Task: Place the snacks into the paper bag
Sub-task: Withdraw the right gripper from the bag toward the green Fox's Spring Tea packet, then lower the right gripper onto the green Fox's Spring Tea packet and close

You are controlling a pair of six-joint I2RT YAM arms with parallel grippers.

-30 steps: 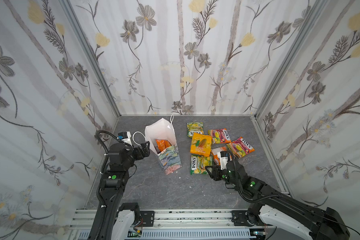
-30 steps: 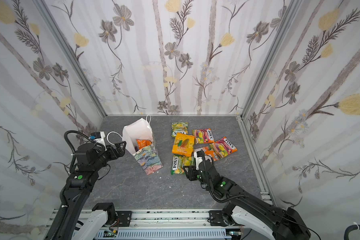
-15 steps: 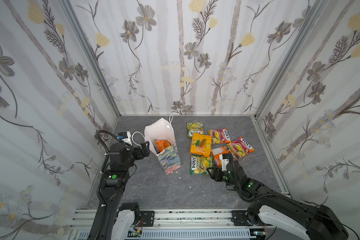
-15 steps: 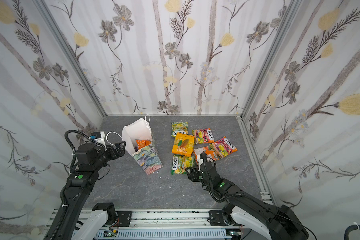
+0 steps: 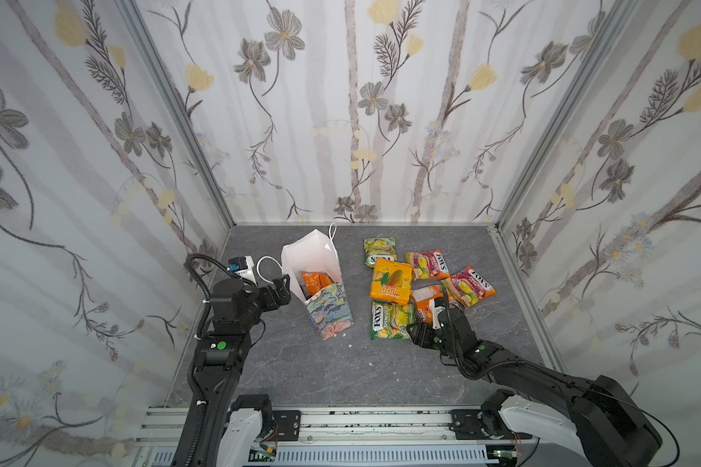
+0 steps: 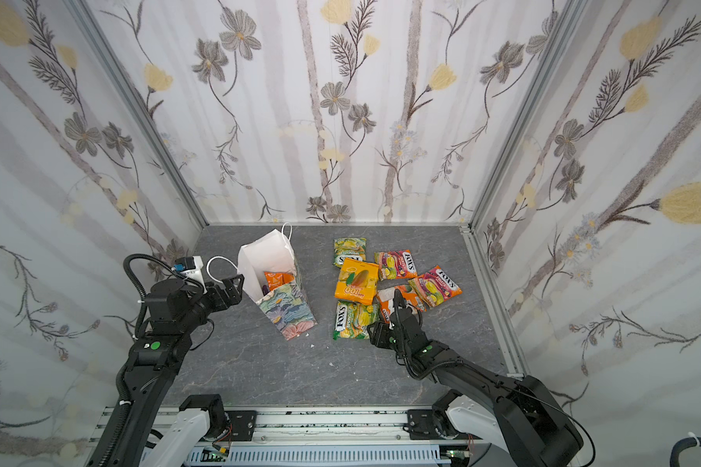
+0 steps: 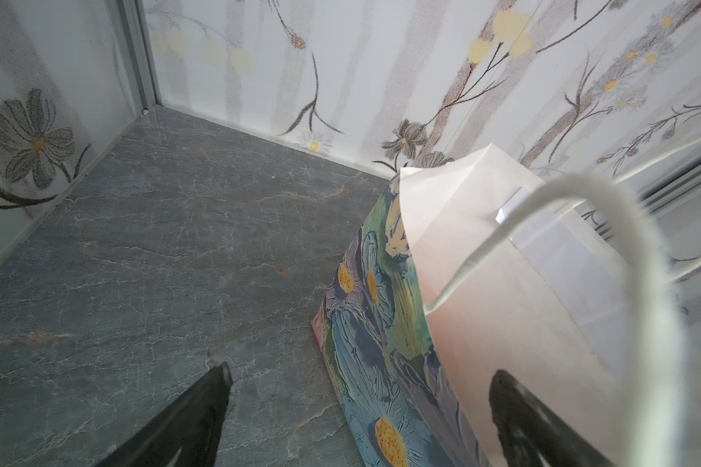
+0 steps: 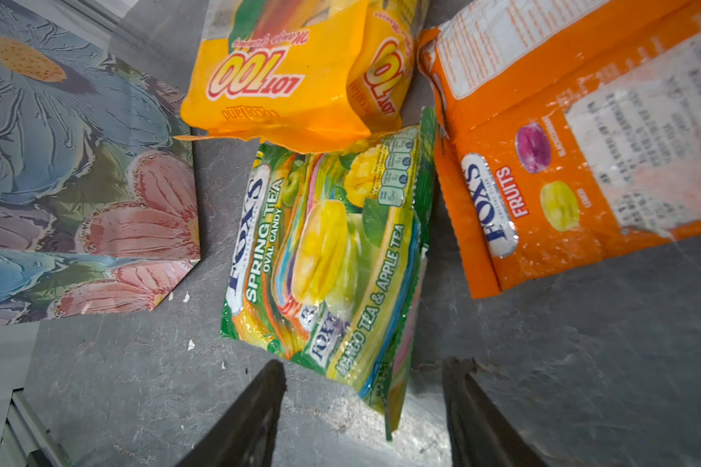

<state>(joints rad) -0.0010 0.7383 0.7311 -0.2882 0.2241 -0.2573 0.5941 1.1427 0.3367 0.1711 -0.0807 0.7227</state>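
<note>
The paper bag (image 5: 330, 313) stands open left of centre in both top views, with orange snacks (image 5: 315, 283) inside it. My left gripper (image 5: 284, 285) is open at the bag's rim. In the left wrist view its fingers (image 7: 215, 388) straddle the bag's painted wall (image 7: 375, 323). Several snacks lie right of the bag: a green-yellow FOX'S packet (image 5: 389, 319), the mango pack (image 5: 391, 281) and an orange packet (image 8: 543, 182). My right gripper (image 8: 365, 374) is open, and a corner of the green-yellow packet (image 8: 328, 250) lies between its fingers without being pinched.
Flowered walls close in the grey floor (image 5: 340, 364) on three sides. A metal rail (image 5: 340, 420) runs along the front. Two red FOX'S packets (image 5: 468, 287) and another green one (image 5: 379, 250) lie further back. The bag's cord handle (image 5: 266, 263) loops beside my left gripper.
My right gripper has edged slightly closer to the green-yellow packet. The left arm and the bag have not moved.
</note>
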